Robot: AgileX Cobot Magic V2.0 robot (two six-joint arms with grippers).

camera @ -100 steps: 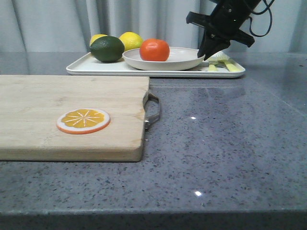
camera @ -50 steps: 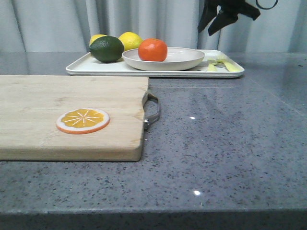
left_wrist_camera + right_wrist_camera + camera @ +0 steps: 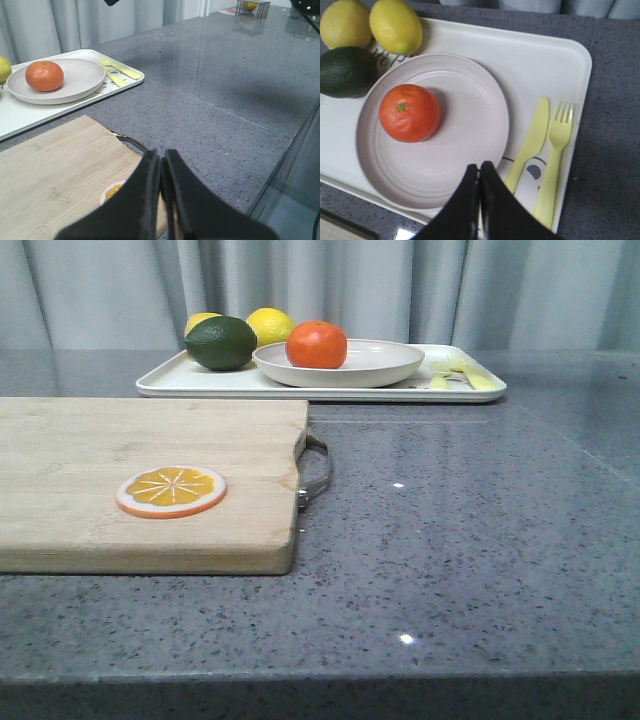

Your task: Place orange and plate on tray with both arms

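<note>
Left gripper (image 3: 161, 200): jaws pressed together, nothing between them, poised above the near end of the wooden cutting board (image 3: 55, 170). Directly beneath its tips sits the orange slice disc (image 3: 114, 191), partly hidden. Beyond the board, well apart from this gripper, lies the tray (image 3: 22, 117), bearing the plate (image 3: 55, 81) with the orange (image 3: 45, 75) resting inside it, off-centre. Right gripper (image 3: 479, 205): jaws likewise closed and empty, hanging over the near rim of the plate, not visibly touching it. Beside its tips lie a yellow knife (image 3: 530, 137) and fork (image 3: 555, 155) on the bare tray surface; farther off, past the orange, a dark green avocado (image 3: 345, 71) and two lemons (image 3: 395, 25) crowd the far corner. Judgement — both task items appear delivered: the plate sits flat within the tray's rim and cradles the orange against rolling. Neither arm shows in the front view, consistent with a finished placement.
</note>
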